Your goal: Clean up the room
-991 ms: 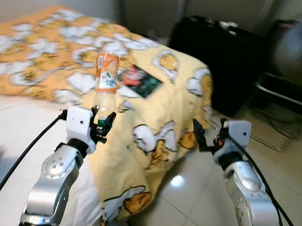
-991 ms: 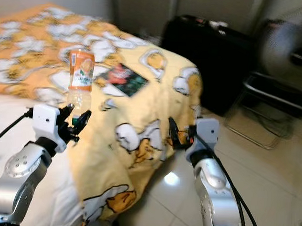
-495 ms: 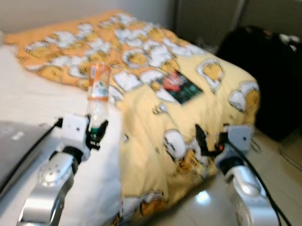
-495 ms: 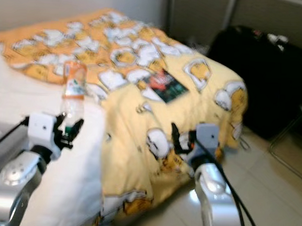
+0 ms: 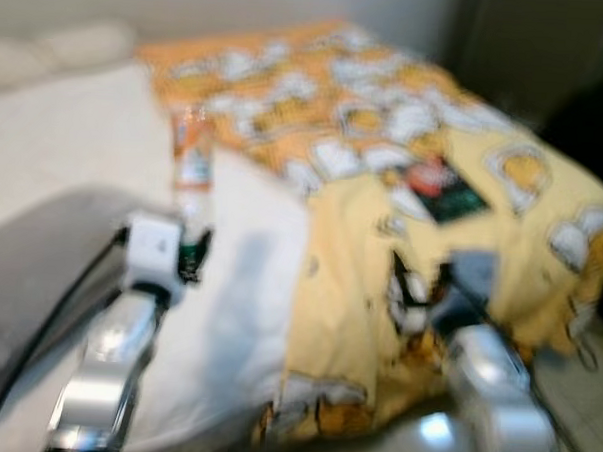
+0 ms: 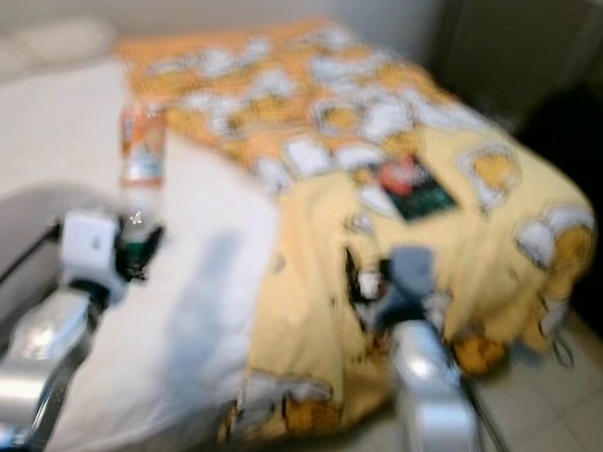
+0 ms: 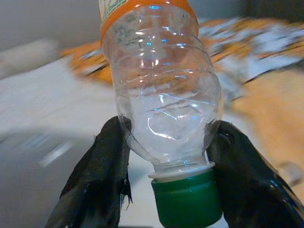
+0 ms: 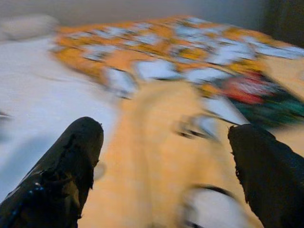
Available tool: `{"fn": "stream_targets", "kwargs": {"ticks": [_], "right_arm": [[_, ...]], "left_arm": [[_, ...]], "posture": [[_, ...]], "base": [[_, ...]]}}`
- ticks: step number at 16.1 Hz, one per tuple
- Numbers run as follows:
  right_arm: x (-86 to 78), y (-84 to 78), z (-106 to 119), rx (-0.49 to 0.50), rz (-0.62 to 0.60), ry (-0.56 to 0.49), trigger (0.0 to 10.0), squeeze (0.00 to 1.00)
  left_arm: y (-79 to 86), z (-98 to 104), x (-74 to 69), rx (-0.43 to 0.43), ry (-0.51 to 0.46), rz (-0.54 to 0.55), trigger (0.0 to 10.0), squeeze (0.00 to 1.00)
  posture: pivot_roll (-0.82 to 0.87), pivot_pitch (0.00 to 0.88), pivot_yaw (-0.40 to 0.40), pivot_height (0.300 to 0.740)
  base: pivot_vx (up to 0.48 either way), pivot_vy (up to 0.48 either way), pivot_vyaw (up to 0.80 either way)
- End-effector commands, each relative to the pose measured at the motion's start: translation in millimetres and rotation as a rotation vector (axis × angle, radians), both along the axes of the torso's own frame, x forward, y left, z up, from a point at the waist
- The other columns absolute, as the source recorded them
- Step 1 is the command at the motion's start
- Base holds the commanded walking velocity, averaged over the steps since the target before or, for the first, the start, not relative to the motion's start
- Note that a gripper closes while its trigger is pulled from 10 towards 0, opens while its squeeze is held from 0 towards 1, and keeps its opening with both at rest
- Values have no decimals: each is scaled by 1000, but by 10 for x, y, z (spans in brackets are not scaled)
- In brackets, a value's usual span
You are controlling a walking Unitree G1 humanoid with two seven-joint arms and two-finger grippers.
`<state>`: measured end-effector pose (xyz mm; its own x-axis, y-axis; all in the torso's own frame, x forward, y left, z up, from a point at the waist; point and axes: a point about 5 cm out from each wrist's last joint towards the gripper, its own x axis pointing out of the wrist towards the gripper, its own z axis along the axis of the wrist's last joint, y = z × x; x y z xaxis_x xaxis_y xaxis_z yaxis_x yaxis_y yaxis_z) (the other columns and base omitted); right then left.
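My left gripper (image 5: 192,253) is shut on an empty clear plastic bottle (image 5: 192,173) with an orange label. It holds the bottle upside down near the neck, green cap (image 7: 187,199) lowest. One black finger (image 7: 97,178) presses each side of the bottle (image 7: 161,104). The gripper is raised over the white sheet of the bed (image 5: 104,157). My right gripper (image 5: 419,286) is open and holds nothing, its fingers (image 8: 61,166) spread wide in front of the yellow duck-print blanket (image 5: 385,140). The head views are blurred.
A dark green and red flat packet (image 5: 445,189) lies on the blanket. A grey flat thing (image 5: 40,265) lies on the bed at the near left. Pale pillows (image 5: 59,50) are at the bed's far left. Tiled floor (image 5: 574,398) runs along the right.
The whole view has swung left: the chair has left the picture, the black suitcase is partly out of it and more white bed shows. Both grippers keep their pose, the bottle still held.
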<state>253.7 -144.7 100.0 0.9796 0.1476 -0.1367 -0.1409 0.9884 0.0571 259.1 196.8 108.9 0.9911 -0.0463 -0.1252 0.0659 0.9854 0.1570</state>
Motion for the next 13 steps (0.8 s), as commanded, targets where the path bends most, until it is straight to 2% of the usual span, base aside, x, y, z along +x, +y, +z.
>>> {"fn": "stream_targets", "kwargs": {"ticks": [1, 5, 9, 10, 13], "right_arm": [[0, -68, -50, -29, -18, 34, 10000, 0], [12, -94, -73, -48, -23, 56, 10000, 0], [59, -133, -38, -64, -51, 47, 10000, 0], [49, -128, -58, -66, -50, 52, 10000, 0], [76, -77, -70, -60, -34, 55, 10000, 0]], "left_arm": [[-18, -21, -15, -8, 16, 2, 10000, 0], [-37, -23, -26, -17, 15, 5, 10000, 0], [-45, -85, -26, 17, 20, 21, 10000, 0], [-48, -83, -47, 41, 18, 27, 10000, 0], [-40, -72, -69, 21, 5, 44, 10000, 0]], "posture": [[-38, 0, 37, 740], [-41, 0, 44, 740], [-32, 0, 35, 740], [-20, 0, 25, 740], [-11, 0, -6, 740]], "base": [[0, 0, 800], [0, 0, 800], [0, 0, 800], [0, 0, 800], [0, 0, 800]]}}
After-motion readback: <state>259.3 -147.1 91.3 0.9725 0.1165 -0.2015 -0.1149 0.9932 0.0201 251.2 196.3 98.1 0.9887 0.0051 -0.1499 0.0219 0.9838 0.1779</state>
